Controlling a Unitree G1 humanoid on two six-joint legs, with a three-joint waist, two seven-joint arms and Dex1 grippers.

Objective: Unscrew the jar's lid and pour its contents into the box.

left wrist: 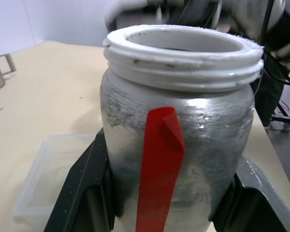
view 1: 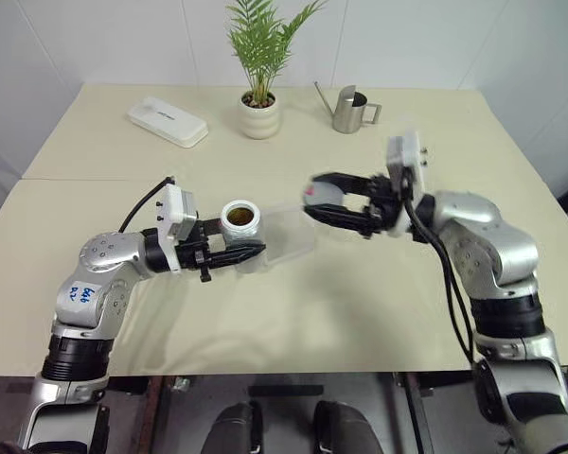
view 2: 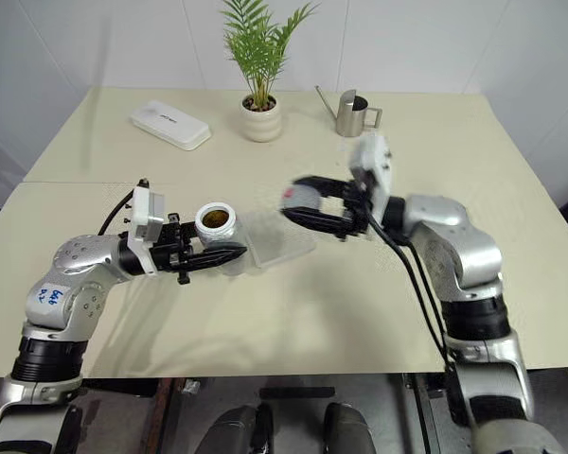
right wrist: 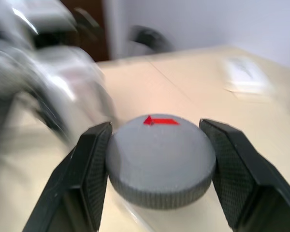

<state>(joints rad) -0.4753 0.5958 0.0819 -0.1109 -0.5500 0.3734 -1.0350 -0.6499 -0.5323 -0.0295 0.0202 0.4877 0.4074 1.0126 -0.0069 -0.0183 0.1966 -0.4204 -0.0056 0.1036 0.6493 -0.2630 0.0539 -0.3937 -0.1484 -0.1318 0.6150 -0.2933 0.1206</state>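
Note:
My left gripper is shut on the silvery-grey jar, which stands upright with its top open and a red mark on its side. Brown contents show inside the mouth. The black fingers press on both flanks of the jar. To the right, my right gripper is shut on the round grey lid, held in the air apart from the jar. The lid has a small red mark on top. The clear plastic box lies on the table between the two grippers, just beside and below the jar.
At the back of the table stand a flat white case, a white plant pot with a green plant, and a steel watering can. The table's front edge runs close under both arms.

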